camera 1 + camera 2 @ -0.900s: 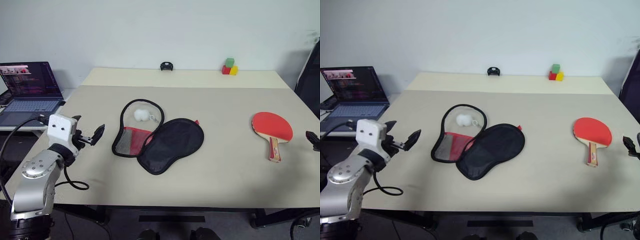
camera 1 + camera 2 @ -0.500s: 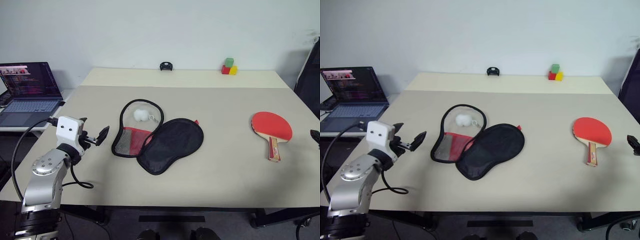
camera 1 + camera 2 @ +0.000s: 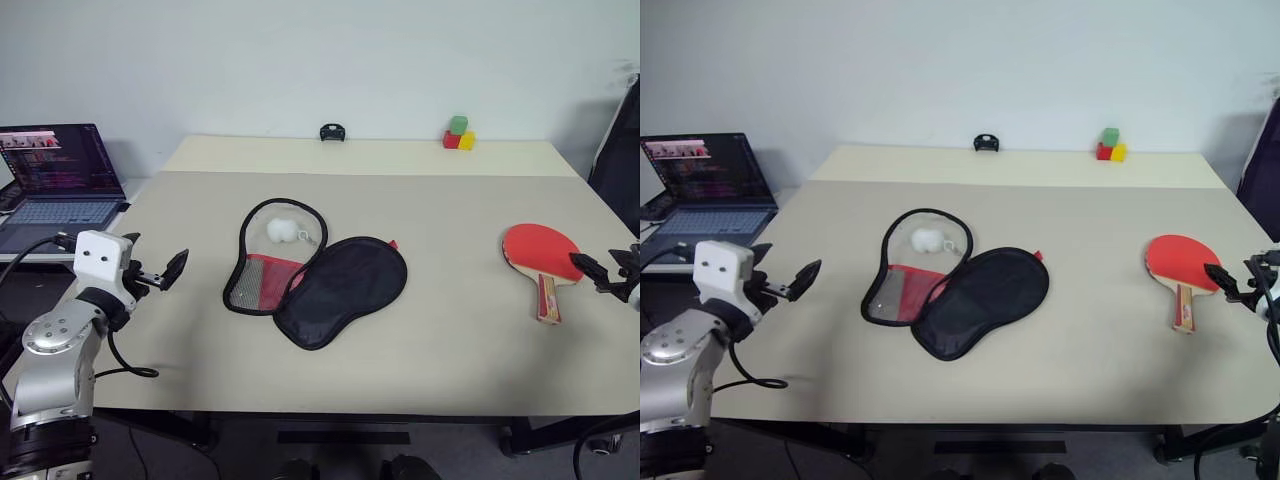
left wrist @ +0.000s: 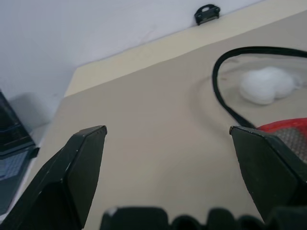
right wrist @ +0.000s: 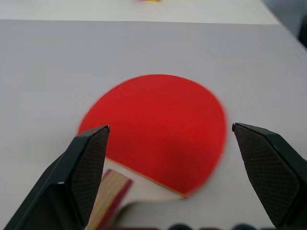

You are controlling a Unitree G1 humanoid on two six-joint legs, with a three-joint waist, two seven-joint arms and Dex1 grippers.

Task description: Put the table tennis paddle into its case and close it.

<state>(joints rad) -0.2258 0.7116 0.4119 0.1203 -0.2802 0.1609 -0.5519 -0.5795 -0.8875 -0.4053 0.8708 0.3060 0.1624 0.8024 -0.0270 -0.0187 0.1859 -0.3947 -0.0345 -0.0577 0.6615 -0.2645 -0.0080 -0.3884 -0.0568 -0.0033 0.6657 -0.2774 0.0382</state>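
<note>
The table tennis paddle (image 3: 543, 254) lies flat on the table's right side, red face up, its striped handle toward the front edge. My right gripper (image 3: 604, 266) hovers open just right of it, facing the red face (image 5: 158, 124) with nothing between its fingers. The case (image 3: 338, 290) lies unzipped in the table's middle. Its black flap is folded toward the front right. Its other half (image 3: 262, 283) shows a red mesh lining, with a small white ball (image 3: 283, 230) lying inside the zipper rim. My left gripper (image 3: 155, 262) stands open well left of the case, pointing at it.
An open laptop (image 3: 60, 175) sits on a low stand off the table's left edge. At the back, a small black object (image 3: 333, 132) and stacked coloured blocks (image 3: 458, 133) rest on a paler table strip. A dark chair (image 3: 620, 150) stands at the right.
My left gripper has drawn back leftward, away from the case. My right gripper has come in from the right edge to just beside the paddle. Paddle and case have not moved.
</note>
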